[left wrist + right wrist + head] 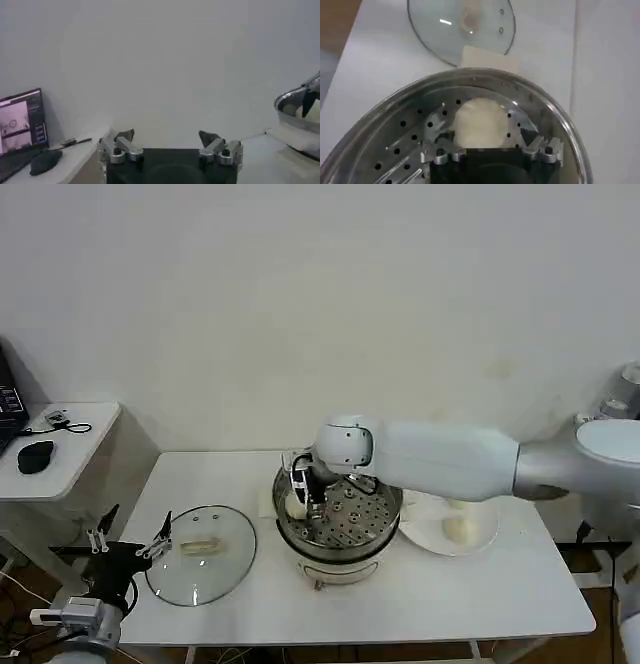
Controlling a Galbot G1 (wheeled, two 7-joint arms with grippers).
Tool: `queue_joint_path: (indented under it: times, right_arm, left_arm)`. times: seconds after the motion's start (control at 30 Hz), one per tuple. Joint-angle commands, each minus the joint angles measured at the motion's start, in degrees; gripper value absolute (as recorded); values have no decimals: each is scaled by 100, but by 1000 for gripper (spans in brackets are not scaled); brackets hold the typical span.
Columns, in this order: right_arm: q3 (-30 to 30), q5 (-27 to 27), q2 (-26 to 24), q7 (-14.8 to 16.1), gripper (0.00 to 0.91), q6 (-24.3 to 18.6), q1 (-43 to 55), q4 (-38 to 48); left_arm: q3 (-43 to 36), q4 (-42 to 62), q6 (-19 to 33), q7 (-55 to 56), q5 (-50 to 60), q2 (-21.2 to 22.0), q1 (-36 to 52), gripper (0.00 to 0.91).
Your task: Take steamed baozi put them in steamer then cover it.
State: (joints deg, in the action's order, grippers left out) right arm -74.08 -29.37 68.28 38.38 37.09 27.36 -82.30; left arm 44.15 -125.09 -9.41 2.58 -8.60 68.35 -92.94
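At the table's near left corner, left gripper [128,541] is idling, fingers spread wide | cover [201,552] is lying flat on table [480,594] beside it | right gripper [303,494] is reaching for a baozi [479,122] inside steamer [338,529] | another bun [457,529] is sitting on glass plate [425,531].

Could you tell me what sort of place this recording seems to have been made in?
Probably a lab or office room staged as a kitchen, not a real one. A steamer, its glass lid and a plate sit on a plain white table against a bare wall, and a side desk holds a computer mouse and monitor.
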Motion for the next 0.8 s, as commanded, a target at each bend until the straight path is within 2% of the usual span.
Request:
queue_joint_path:
  times: [0.03,0.17,0.23,0.37,0.4,0.43,0.57,0.63,0.7,0.8]
  right_arm:
    - [11,-81,-438,95,907,-41,583,-330]
    - [11,25,-1038,383,907,-235,895,-608]
    - [11,188,-1409,684,907,-467,1001,-744]
    - [28,284,-2136,1025,907,-803,1165,-1166]
    - [27,397,-2542,1140,907,-924,1221,-1349]
    - [23,511,-2706,1223,907,-1042,1238,-1402]
    - [-76,1314,-3942,1643,907,-1602,1253,-1576]
    - [-32,1556,-4203,1761,907,-1834,1120,-1545]
    - [203,1778,-4449,1902,907,-2011,817,-1511]
    - [1233,2300,-4885,2078,907,-2428,-414,-1371]
  left_arm:
    - [-18,17,-16,-2,-30,-28,27,907]
    - [-54,41,-23,-4,-74,-68,49,907]
    - [-80,52,-23,-6,-79,-79,60,907]
    - [-178,57,-24,-5,-71,-89,100,907]
    - [-219,66,-29,-3,-67,-91,124,907]
    - [-237,67,-31,-3,-67,-92,136,907]
    - [-342,59,-33,-2,-57,-112,167,907]
    - [-387,52,-32,-3,-45,-117,167,907]
    - [-433,40,-33,-4,-20,-115,163,907]
    - [-476,18,-32,-2,26,-94,137,907]
